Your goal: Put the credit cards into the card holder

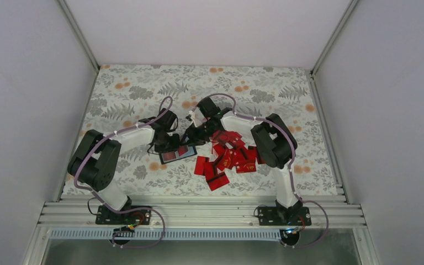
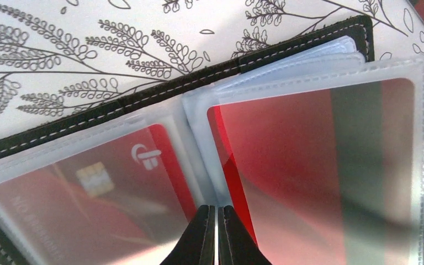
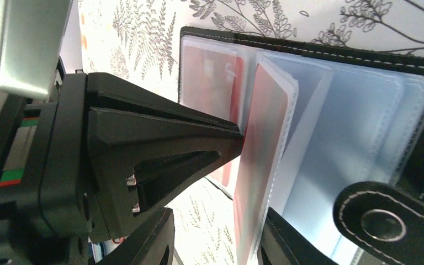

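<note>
The card holder (image 1: 179, 155) lies open on the table, its clear sleeves up. In the left wrist view its black cover (image 2: 171, 91) frames a red card with a chip (image 2: 99, 187) in the left sleeve and a red card with a dark stripe (image 2: 320, 165) in the right sleeve. My left gripper (image 2: 216, 221) is shut, its tips on the fold between the two sleeves. My right gripper (image 3: 212, 245) is open; one sleeve with a red card (image 3: 259, 154) stands upright between its jaws, close to the right finger. Several loose red credit cards (image 1: 229, 157) lie in a pile to the right.
The holder's snap tab (image 3: 383, 221) sticks out near my right finger. My left gripper's black fingers (image 3: 160, 138) fill the left of the right wrist view, close to my right gripper (image 1: 193, 134). A floral cloth (image 1: 143, 94) covers the table; grey walls enclose it.
</note>
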### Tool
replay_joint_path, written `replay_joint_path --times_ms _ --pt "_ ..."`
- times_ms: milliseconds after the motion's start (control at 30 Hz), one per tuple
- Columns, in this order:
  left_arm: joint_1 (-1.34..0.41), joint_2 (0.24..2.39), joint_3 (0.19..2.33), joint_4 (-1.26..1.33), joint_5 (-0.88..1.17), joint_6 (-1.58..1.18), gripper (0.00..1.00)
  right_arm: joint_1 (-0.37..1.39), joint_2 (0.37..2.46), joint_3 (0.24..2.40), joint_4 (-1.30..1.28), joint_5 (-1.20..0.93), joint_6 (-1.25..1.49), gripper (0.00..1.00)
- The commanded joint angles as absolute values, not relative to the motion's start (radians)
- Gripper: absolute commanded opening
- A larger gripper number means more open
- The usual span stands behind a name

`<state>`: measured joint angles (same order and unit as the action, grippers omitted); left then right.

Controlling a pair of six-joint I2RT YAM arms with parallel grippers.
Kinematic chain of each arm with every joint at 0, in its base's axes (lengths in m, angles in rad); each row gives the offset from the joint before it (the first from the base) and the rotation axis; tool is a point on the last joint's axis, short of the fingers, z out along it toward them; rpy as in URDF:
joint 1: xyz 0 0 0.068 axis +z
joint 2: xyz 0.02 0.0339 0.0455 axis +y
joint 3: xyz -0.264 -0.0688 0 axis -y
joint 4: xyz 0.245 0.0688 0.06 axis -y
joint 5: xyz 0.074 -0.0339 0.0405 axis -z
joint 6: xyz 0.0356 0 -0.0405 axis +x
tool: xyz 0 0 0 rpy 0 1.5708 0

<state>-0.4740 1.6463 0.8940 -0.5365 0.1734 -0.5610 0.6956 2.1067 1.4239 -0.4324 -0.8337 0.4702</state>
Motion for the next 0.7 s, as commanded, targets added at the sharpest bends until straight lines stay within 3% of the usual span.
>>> replay_joint_path --times_ms 0,667 --pt "-0.47 1.602 0.911 -0.58 0.13 -0.569 0.04 0.714 2.1 1.463 -0.417 -0.862 0.481 0.38" --pt "-0.416 1.416 0.917 -0.721 0.078 -0.581 0.05 0.756 2.159 1.55 -0.434 -0.878 0.499 0.39"
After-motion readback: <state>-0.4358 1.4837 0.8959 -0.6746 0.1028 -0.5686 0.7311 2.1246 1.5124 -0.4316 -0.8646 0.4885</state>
